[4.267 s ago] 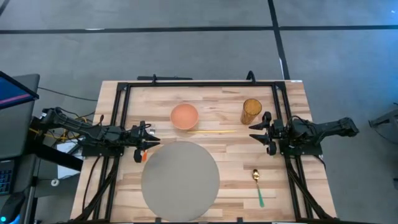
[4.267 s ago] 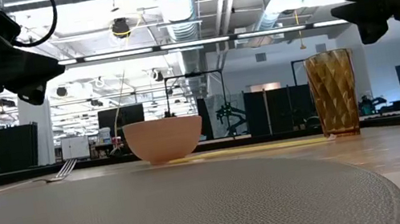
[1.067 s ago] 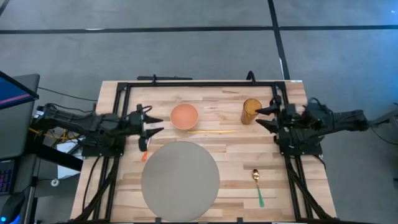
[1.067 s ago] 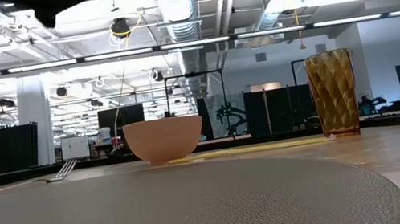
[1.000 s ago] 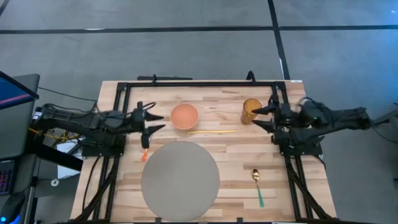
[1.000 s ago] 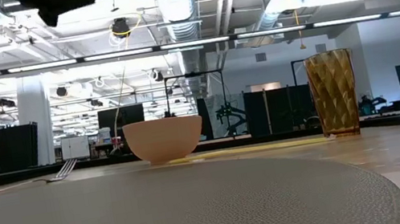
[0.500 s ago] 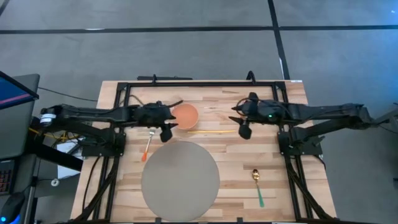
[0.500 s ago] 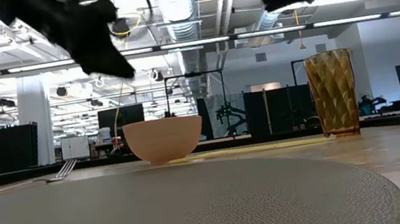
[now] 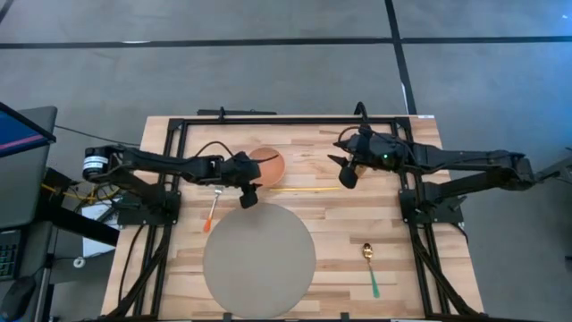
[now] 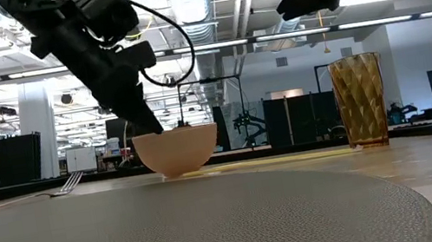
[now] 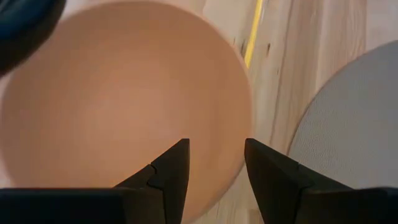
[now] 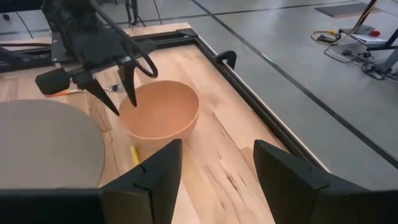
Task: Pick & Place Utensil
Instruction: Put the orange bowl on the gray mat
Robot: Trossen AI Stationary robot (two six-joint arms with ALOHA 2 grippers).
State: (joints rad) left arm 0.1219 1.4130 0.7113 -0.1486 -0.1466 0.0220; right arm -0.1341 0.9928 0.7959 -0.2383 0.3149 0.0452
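Note:
A salmon bowl (image 9: 266,165) stands on the wooden table, far of the round grey mat (image 9: 259,259). My left gripper (image 9: 253,186) is open and hovers at the bowl's rim on the side toward the mat (image 11: 214,155); its tips touch nothing that I can see. My right gripper (image 9: 340,162) is open and empty, raised above the table right of the bowl (image 12: 214,163). A fork with an orange handle (image 9: 213,207) lies left of the mat. A gold spoon with a green handle (image 9: 370,268) lies right of the mat. A yellow chopstick (image 9: 305,189) lies near the bowl.
An amber glass (image 10: 360,101) stands at the far right; in the high view my right arm covers it. A black frame (image 9: 286,121) runs along the table's far edge and sides. Bare wood shows between the bowl and the glass.
Both arms have swung in from the table's sides toward the middle. My left gripper has gone right and down to the bowl's rim. My right gripper has gone left past the amber glass, staying high. The bowl, fork, spoon and chopstick have stayed where they were.

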